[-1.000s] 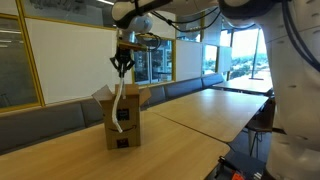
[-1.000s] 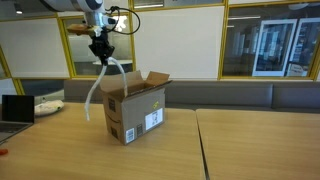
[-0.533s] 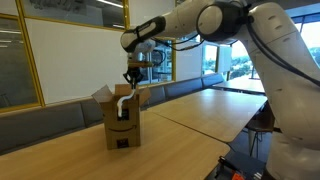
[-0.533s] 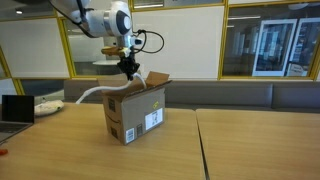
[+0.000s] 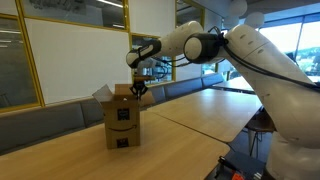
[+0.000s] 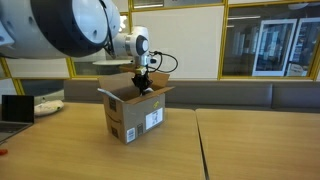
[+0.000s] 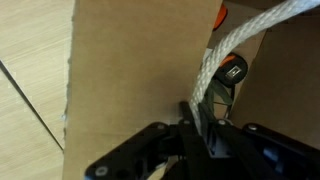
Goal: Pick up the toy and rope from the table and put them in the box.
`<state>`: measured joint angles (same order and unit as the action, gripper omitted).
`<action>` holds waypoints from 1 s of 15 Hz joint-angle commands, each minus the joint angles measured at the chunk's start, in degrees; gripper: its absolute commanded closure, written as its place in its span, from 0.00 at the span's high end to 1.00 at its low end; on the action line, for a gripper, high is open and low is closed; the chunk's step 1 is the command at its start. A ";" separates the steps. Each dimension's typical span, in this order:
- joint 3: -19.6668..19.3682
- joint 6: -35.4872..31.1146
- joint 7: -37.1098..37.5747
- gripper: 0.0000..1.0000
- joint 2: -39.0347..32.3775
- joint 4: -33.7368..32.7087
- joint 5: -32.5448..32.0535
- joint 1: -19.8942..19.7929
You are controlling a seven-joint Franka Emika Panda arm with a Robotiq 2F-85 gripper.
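Observation:
The brown cardboard box (image 5: pixel 122 122) (image 6: pixel 134 113) stands upright on the tan table (image 5: pixel 190 125) (image 6: pixel 250 145), flaps open. My gripper (image 5: pixel 140 88) (image 6: pixel 143 85) is low at the box's top opening in both exterior views. In the wrist view the gripper (image 7: pixel 200 118) is shut on the whitish twisted rope (image 7: pixel 245 35), which runs from the fingers into the box past a cardboard flap (image 7: pixel 130 70). Outside the box no rope shows. A small orange-red patch (image 7: pixel 220 15) sits inside the box; I cannot tell whether it is the toy.
A laptop (image 6: pixel 12 108) and a white object (image 6: pixel 48 104) lie at the table's left side in the second exterior view. A cushioned bench (image 6: pixel 240 95) runs along the glass wall behind. The robot's arm (image 5: pixel 270 80) spans the space beside the box. A seam (image 6: pixel 197 140) crosses the tabletop.
The gripper has come down from above the box to its opening. The rope, which hung down the outside of the box, has gone inside.

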<state>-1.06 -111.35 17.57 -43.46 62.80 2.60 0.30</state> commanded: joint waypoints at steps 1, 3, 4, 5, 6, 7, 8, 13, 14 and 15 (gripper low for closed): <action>0.14 3.46 -0.66 0.13 -5.86 -8.28 1.35 -0.18; -0.12 5.01 0.01 0.38 -6.60 -9.97 1.00 0.16; -0.08 5.55 0.14 0.40 -6.69 -10.64 0.96 0.33; -0.15 6.16 0.32 0.46 -6.76 -11.17 0.75 0.60; -0.11 6.35 0.34 0.55 -6.41 -11.14 0.57 0.95; -0.01 6.30 0.33 0.62 -6.25 -11.18 0.59 1.21; 0.13 6.06 0.40 0.69 -5.82 -10.86 0.66 1.54; 0.87 5.06 0.80 1.00 -1.73 -7.74 -0.29 3.91; 0.63 4.65 1.03 1.00 0.38 -6.33 -0.77 4.64; 0.45 4.56 1.32 1.00 2.20 -5.48 -1.13 5.26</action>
<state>-0.26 -106.56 17.70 -46.92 54.48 2.63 3.92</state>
